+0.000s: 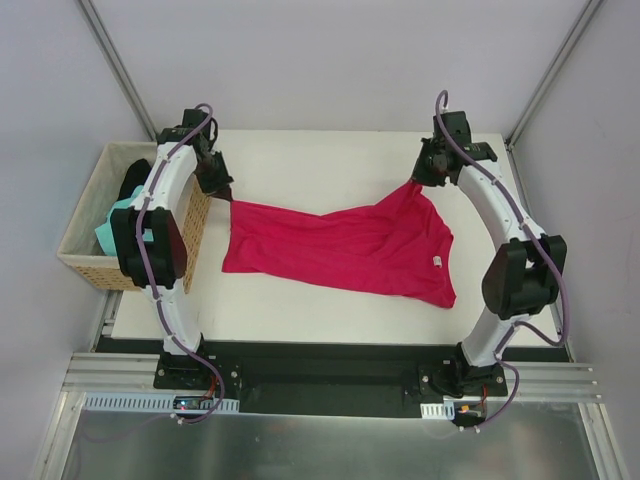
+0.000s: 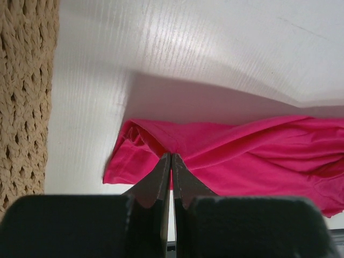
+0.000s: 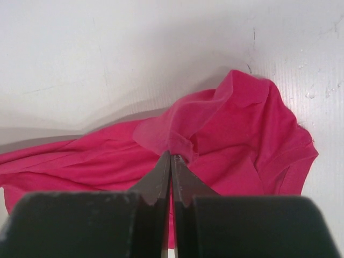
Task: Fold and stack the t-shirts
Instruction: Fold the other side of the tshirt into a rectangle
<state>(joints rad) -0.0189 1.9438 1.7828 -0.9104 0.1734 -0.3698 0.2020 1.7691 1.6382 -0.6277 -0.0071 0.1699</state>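
Note:
A crimson t-shirt (image 1: 340, 245) lies stretched and wrinkled across the middle of the white table (image 1: 320, 160). My left gripper (image 1: 228, 198) is shut on its far left corner, its closed jaws pinching the cloth (image 2: 226, 148) in the left wrist view. My right gripper (image 1: 412, 186) is shut on the far right edge, where the cloth (image 3: 231, 134) bunches up at the fingertips. Both held edges are lifted a little off the table. A mint-green t-shirt (image 1: 115, 228) and a black one (image 1: 133, 180) lie in the basket at the left.
A tan woven wicker basket (image 1: 85, 265) stands against the table's left edge, close beside my left arm; its wall (image 2: 24, 97) fills the left side of the left wrist view. Grey walls enclose the table at the back and sides.

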